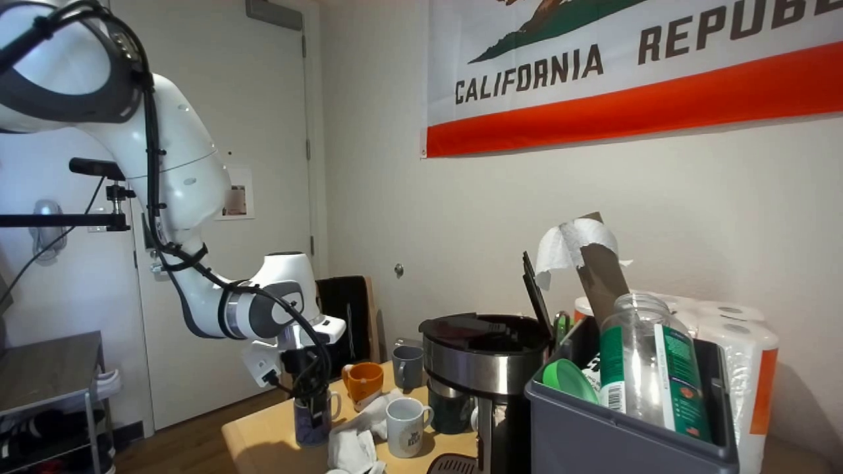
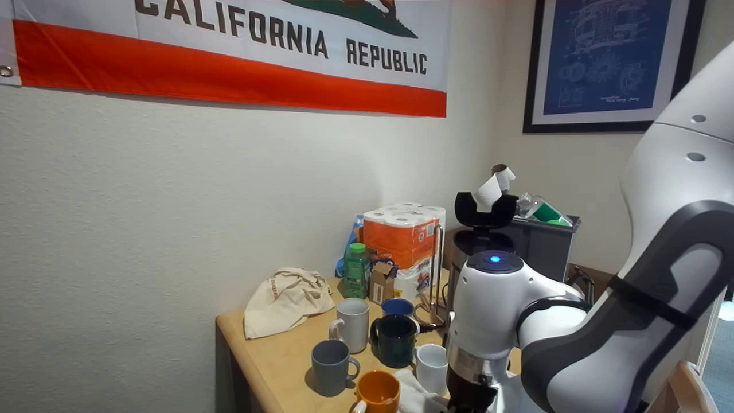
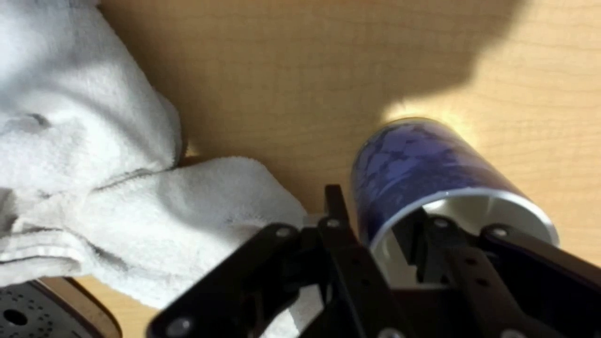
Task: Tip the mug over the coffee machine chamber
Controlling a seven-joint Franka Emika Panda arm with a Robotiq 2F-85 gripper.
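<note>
The mug point(image 3: 413, 164), blue-purple with a pale rim and inside, stands on the table; it also shows in an exterior view point(image 1: 305, 432). My gripper point(image 3: 373, 209) is over its rim with the fingers apart. One finger is inside the mug and one is outside, with the mug's wall between them and gaps visible. The gripper also shows in an exterior view point(image 1: 317, 409). The coffee machine chamber point(image 1: 487, 334) is the dark open top of the black and silver machine; its raised lid shows in an exterior view point(image 2: 486, 217), where my arm partly hides the machine and the mug does not show.
A white cloth point(image 3: 211, 206) lies beside the mug. A white mug point(image 1: 405, 431), an orange mug point(image 1: 364, 380) and a grey mug point(image 1: 408, 367) stand close by. Several more mugs stand farther along the table point(image 2: 287, 367). A grey bin point(image 1: 625, 428) stands beside the machine.
</note>
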